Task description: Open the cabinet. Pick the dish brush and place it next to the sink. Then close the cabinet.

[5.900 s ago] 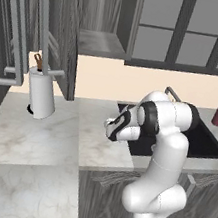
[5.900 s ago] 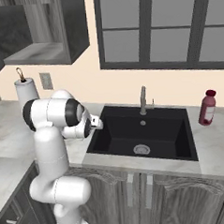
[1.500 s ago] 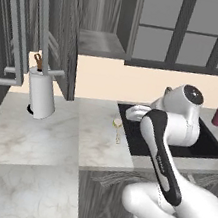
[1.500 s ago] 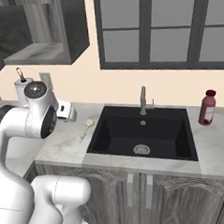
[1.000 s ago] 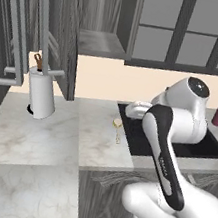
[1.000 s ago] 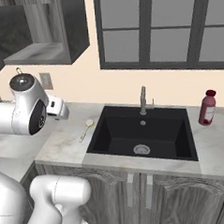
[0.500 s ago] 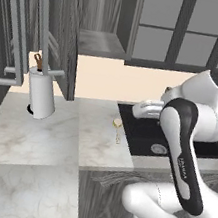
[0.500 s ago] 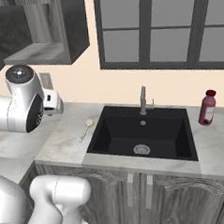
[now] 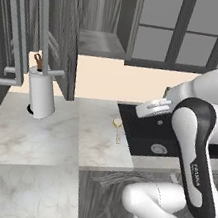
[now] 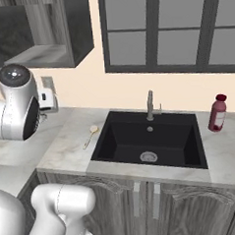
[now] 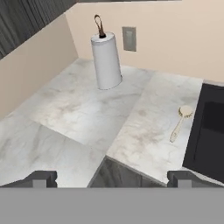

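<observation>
The cabinet (image 9: 100, 41) stands open, its dark grey door (image 9: 61, 31) with the silver bar handle swung out to the left. The dish brush (image 9: 117, 128) (image 10: 90, 135) (image 11: 180, 122), small and cream, lies on the marble counter just left of the black sink (image 10: 150, 137) (image 9: 162, 135). My gripper (image 11: 111, 179) is open and empty. It hangs above the counter's front edge and looks down, well back from the brush.
A white paper towel roll (image 9: 40, 94) (image 11: 106, 61) stands at the back left by a wall outlet (image 11: 129, 38). The silver faucet (image 10: 150, 105) rises behind the sink. A red bottle (image 10: 217, 113) stands right of it. A multi-paned window sits above the sink.
The arm has swung higher and away from the counter. The hand has drawn back from the brush, which lies still beside the sink. The jaws stay open.
</observation>
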